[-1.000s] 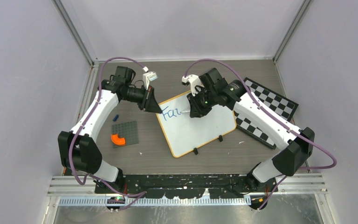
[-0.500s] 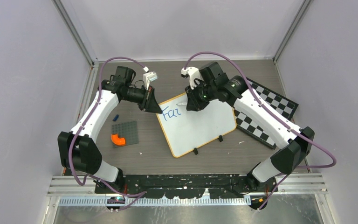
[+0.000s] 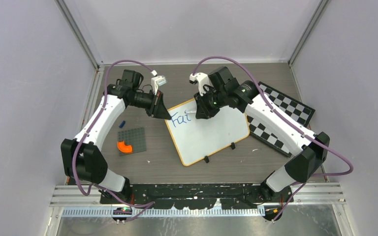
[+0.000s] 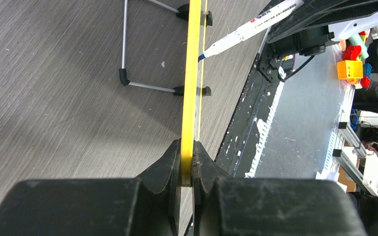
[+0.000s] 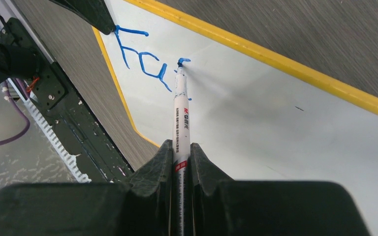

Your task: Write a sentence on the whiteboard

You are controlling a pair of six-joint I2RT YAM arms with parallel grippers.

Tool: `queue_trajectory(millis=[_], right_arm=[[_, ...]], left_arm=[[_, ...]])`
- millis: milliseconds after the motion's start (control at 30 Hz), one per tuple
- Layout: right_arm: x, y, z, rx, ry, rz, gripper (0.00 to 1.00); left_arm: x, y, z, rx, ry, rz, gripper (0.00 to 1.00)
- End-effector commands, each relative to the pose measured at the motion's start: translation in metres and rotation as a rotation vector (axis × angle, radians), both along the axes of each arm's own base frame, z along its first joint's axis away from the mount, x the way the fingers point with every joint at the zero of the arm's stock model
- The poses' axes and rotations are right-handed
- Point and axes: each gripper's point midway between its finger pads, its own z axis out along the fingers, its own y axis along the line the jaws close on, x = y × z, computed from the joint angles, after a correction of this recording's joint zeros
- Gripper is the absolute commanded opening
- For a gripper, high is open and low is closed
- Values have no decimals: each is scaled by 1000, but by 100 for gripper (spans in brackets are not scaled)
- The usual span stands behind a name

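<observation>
So far: we have only a few blue letters [image 5: 142, 64] near one corner of the whiteboard [image 3: 211, 135]. They look like "Fai".
Where the board is: it sits on the tabletop [image 3: 147, 169] between our two arms, turned a bit sideways.
Left pincer [image 4: 188, 147]: gripping the board's yellow edge at the corner by the letters, and we think it keeps the board from sliding.
Right pincer [image 5: 179, 150]: pinching the marker [image 5: 181, 105], with the blue tip on the board at the newest letter.
Left to do: nearly the whole sentence, we think, since most of the board is plain white.
How far: just the start, we guess.
</observation>
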Motion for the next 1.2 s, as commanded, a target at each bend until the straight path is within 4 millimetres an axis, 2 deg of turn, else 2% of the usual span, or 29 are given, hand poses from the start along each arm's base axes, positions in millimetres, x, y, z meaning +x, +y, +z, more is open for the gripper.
queue_trajectory(millis=[0,200,667,933,1167], right_arm=[[2,-3,13,14,-53,-6,0],[-5,-12,29,28,-81,-7,0],[-4,-17,0,-31,-40,-9,0],[4,-17,-3,-41,-54,-26,0],[14,-34,-2,-58,-57,-72,0]], left_arm=[[-17,-6,-8,28,38,-48,0],[-17,-6,-6,26,36,-50,0],[-18,-6,-5,31,28,-52,0],[-19,-5,-8,33,31,-53,0],[-19,-5,-8,34,33,-54,0]])
